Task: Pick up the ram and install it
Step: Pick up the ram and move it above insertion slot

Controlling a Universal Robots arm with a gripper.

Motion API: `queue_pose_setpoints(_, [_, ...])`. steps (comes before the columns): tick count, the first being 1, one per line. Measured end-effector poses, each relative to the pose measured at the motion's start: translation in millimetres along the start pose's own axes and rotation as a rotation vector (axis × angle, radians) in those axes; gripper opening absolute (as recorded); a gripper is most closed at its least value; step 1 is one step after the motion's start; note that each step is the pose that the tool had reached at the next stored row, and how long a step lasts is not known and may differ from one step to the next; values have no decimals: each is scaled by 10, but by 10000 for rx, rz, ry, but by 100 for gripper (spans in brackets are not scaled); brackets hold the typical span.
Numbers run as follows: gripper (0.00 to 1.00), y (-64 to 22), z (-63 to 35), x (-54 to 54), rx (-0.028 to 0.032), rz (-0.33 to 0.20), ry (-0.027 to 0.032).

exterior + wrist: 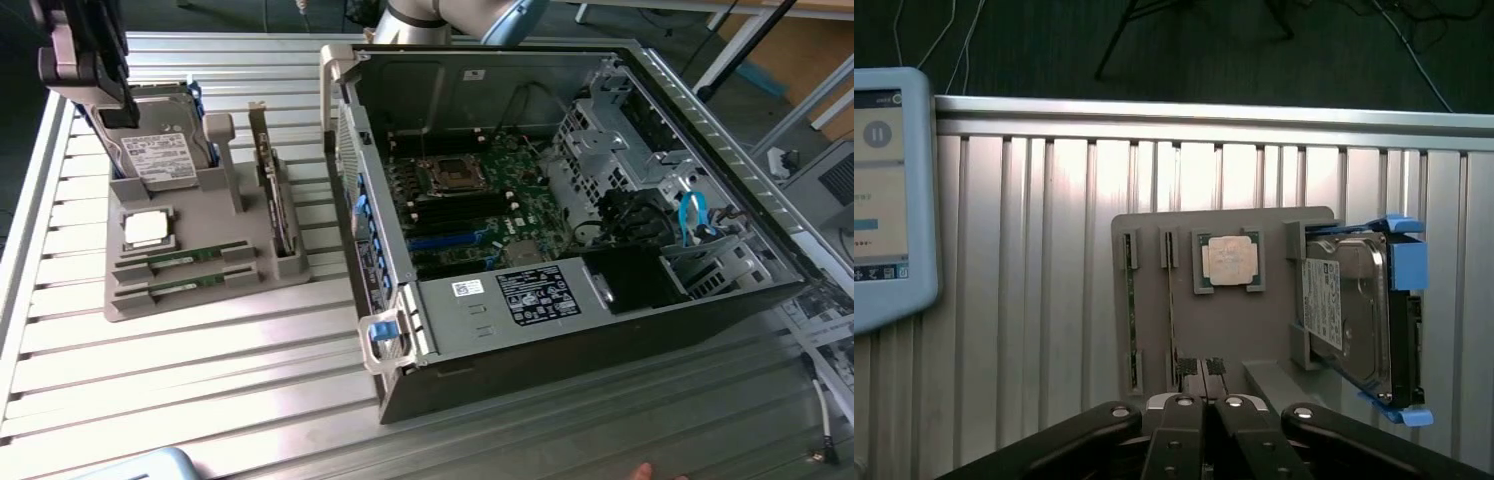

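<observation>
Jaws shut and empty, the end effector (1204,408) is held over the hard drive (158,152) end of the grey parts tray (274,268) on the counter (200,385). The ram (183,259) is seated upright at the tray's opposite edge, beyond the processor (147,228), its long axis along that edge. Labels on the drive and the computer case (447,345) cannot be read.
</observation>
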State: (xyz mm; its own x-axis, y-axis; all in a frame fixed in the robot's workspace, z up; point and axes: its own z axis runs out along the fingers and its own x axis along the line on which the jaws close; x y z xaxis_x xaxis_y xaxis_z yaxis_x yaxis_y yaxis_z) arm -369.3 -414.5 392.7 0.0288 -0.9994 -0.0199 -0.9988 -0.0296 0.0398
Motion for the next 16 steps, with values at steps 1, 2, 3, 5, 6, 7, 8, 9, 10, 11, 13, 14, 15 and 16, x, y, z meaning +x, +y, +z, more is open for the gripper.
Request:
queue_pose_setpoints(1, [10,3,1,0,40,-1,-4])
queue_pose_setpoints(2, [10,8,1,1,93,-3,-3])
queue_pose_setpoints(3, [10,12,2,0,134,-4,-2])
queue_pose_setpoints(5, [10,14,1,1,166,-6,-1])
queue_pose_setpoints(6, [10,14,2,1,168,-7,-1])
queue_pose_setpoints(7, [10,15,2,0,169,-6,-1])
queue_pose_setpoints(8, [10,15,2,0,170,-5,-1])
queue_pose_setpoints(9, [10,15,2,0,169,-5,-1])
queue_pose_setpoints(10, [10,15,2,1,170,-5,-1])
queue_pose_setpoints(11, [10,15,2,1,169,-6,-1])
queue_pose_setpoints(13, [10,15,9,1,170,-5,-1])
queue_pose_setpoints(14, [10,15,17,1,170,-5,-2])
queue_pose_setpoints(15, [10,15,26,1,170,-5,-1])
queue_pose_setpoints(16, [10,14,36,1,170,-5,-1])
